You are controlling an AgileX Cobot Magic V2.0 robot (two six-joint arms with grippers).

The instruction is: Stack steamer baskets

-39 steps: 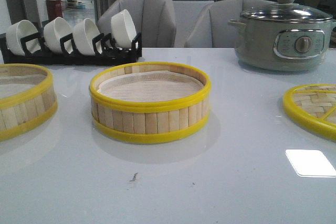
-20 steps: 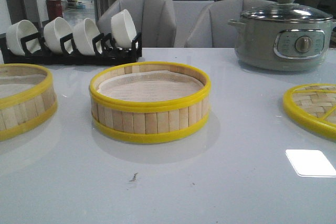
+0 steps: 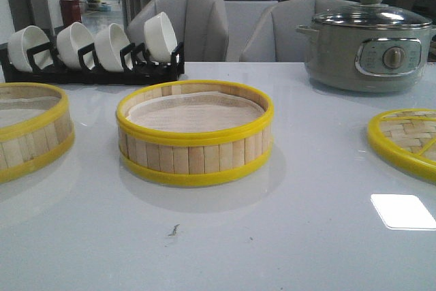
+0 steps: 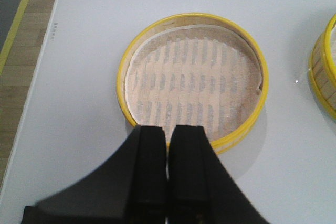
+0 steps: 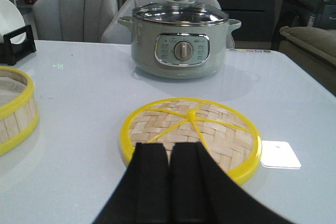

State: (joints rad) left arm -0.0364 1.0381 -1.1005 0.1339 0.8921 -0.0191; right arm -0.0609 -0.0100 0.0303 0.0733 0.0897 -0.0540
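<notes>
Your left end effector point(image 4: 168, 145) hangs clenched above the left steamer basket point(image 3: 27, 127), poised to grasp; the second basket point(image 3: 194, 131) sits apart at counter point(image 3: 272, 236) centre as the base. Your right end effector point(image 5: 168, 163), clenched, faces the lid point(image 5: 191, 129).

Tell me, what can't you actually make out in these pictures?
- Left steamer basket: cut off by the front view's left edge.
- Woven lid: cut off by the front view's right edge; in the right wrist view the right gripper hides its near rim.
- Pot dial markings: too small to read.
- Both arms: absent from the front view.
</notes>
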